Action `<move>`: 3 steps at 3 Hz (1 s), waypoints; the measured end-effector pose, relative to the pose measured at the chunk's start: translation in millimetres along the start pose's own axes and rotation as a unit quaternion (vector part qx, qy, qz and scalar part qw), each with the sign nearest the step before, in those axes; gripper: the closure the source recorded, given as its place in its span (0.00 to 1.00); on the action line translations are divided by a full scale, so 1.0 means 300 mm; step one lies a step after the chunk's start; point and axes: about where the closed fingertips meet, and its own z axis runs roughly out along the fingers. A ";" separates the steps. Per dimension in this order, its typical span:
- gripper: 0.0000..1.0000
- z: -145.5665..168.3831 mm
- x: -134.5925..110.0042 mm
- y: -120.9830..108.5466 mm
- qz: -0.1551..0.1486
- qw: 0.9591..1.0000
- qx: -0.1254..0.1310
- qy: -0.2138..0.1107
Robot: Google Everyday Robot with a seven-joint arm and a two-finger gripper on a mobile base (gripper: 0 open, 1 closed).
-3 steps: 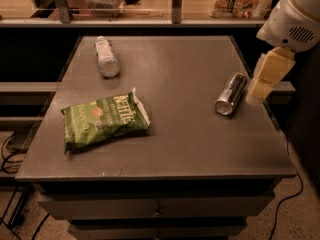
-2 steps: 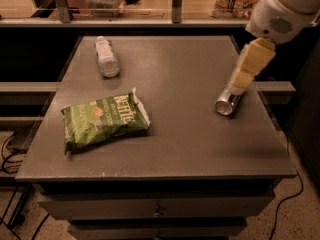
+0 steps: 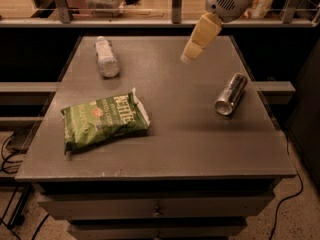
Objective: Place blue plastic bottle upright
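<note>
Gripper (image 3: 187, 57) up over far half of tabletop (image 3: 180, 144), right of centre, angled down and toward left edge. Open or closed: can't tell from this angle; nothing seen in it. Not touching anything, hanging above the surface w/ a gap to every obj. Prob mid-reach toward far-left corner, since it leans that way and the task obj sits there.

Blue plastic bottle (image 3: 107, 58) near far-left corner, lying on its side, white cap toward far edge, base toward front edge, long axis roughly parallel to left edge. Well apart from gripper. Not upright yet, so task looks barely begun: approach, grasp, tilt up, set down all left. Ribbed clear body likely soft, so light squeeze around the middle prob best. Round, so may roll toward left edge if nudged.

Silver can (image 3: 231, 94) on its side near right edge, about mid-depth, one end facing front edge. Distractor, off the likely reach path.

Green Kettle chip bag (image 3: 104, 120) flat on front-left part, between bottle and front edge, apart from bottle. Low, so prob no obstacle for a top-down approach.

Drawer fronts (image 3: 157, 209) under front edge, shut.
</note>
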 end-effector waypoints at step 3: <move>0.00 0.173 -0.127 0.029 0.064 0.996 -0.048 -0.035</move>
